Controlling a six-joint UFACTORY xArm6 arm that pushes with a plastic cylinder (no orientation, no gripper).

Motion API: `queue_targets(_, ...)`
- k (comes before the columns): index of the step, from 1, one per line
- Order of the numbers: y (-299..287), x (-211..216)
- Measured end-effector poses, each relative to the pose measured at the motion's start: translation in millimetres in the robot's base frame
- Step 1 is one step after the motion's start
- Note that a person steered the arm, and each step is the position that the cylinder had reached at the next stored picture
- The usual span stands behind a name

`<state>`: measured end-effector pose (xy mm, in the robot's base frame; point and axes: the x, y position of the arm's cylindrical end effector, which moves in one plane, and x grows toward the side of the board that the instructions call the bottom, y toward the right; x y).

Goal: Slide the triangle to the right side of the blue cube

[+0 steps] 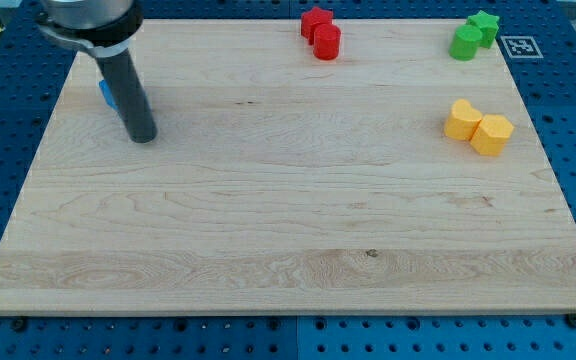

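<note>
A blue block [107,94] shows only as a small edge behind the rod at the view's upper left; its shape cannot be made out. My tip [142,136] rests on the board just to the lower right of that blue block, about touching it. No second blue block or triangle shows; it may be hidden behind the rod.
A red star [315,19] and a red cylinder [327,42] touch at the top centre. A green star [484,26] and green cylinder [464,43] sit top right. Two yellow blocks [461,118] [492,133] touch at the right. The wooden board [288,230] lies on a blue pegboard.
</note>
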<state>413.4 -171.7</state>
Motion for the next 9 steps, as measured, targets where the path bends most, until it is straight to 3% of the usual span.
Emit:
queue_targets(1, -2, -6)
queue_targets(3, -27, 38)
queue_targets(4, -71, 20)
queue_targets(5, -72, -7)
queue_targets(9, 37, -39)
